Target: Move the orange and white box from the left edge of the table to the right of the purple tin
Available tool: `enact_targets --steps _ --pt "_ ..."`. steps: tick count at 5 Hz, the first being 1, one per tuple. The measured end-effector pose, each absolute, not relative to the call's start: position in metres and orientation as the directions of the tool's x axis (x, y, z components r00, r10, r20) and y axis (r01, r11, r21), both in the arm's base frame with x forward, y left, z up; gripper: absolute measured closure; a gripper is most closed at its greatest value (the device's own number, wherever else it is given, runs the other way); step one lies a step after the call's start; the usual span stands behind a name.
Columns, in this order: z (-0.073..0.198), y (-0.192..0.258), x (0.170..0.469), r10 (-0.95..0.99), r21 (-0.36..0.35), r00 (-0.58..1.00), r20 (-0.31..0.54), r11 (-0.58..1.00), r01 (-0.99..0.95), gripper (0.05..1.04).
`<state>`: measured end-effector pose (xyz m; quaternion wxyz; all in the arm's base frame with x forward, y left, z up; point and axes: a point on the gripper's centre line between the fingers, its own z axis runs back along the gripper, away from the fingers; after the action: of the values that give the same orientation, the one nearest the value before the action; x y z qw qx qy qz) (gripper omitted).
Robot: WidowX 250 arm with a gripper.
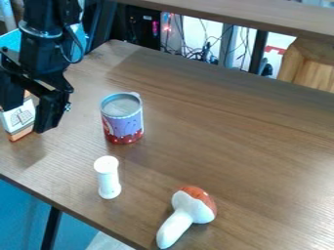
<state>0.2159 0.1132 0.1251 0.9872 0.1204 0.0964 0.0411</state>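
Carton right at the pincer!

And here's the pincer (26, 119), its fingers wide apart, with the white-and-orange box (20, 117) showing between them; whether they touch it, I can't tell. Looks like a light, fairly stiff carton, likely smooth and easily dented, so a gentle squeeze on opposite sides, mid-height, should suit. The lidded can (122, 118) stands near the pincer, the white cylinder (108, 178) farther off, the toy mushroom (186, 215) farthest.

This place looks like a robotics lab: a robot arm (42, 63) above a wooden table (228, 141), many loose cables (192, 51) behind.
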Motion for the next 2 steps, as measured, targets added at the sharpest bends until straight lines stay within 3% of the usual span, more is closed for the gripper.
enact_targets --steps 2 --pt "0.124 0.128 0.224 0.161 0.248 0.969 -0.188 0.962 -0.112 0.083"
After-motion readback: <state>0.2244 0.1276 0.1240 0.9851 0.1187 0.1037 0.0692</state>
